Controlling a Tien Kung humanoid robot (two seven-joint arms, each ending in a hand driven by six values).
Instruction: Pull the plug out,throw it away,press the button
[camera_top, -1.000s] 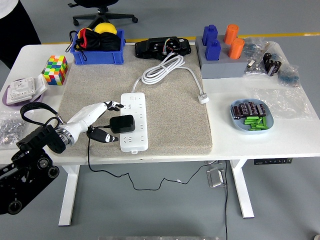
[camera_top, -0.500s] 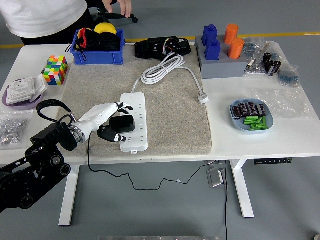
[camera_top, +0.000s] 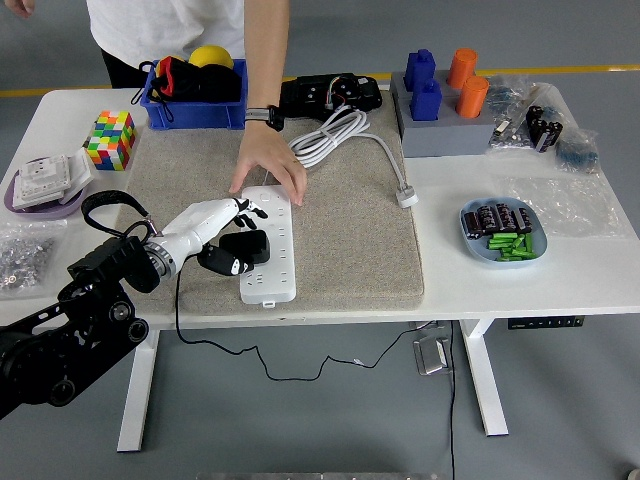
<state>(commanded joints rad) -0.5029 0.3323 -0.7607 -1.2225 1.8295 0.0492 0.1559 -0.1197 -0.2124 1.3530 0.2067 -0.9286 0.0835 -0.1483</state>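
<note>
- The left hand (camera_top: 222, 237) reaches in from the lower left, its fingers still open around the black plug (camera_top: 246, 247).
- That plug sits on the white power strip (camera_top: 270, 243), which lies lengthwise on the grey mat (camera_top: 340, 240) in the middle of the counter (camera_top: 600, 270).
- A person's hand (camera_top: 268, 165) comes down from the far side and presses flat on the strip's far end, just beyond the robot's fingertips.
- The plug's thin black cord (camera_top: 178, 310) drops off the counter's near edge.
- The strip's white cable (camera_top: 325, 135) lies coiled at the mat's far edge, its own plug (camera_top: 406, 196) resting near the mat's right border.
- Far left: a colourful puzzle cube (camera_top: 111, 139); behind it a blue bin (camera_top: 195, 107).
- Right side: a blue dish of batteries (camera_top: 503, 232).
</note>
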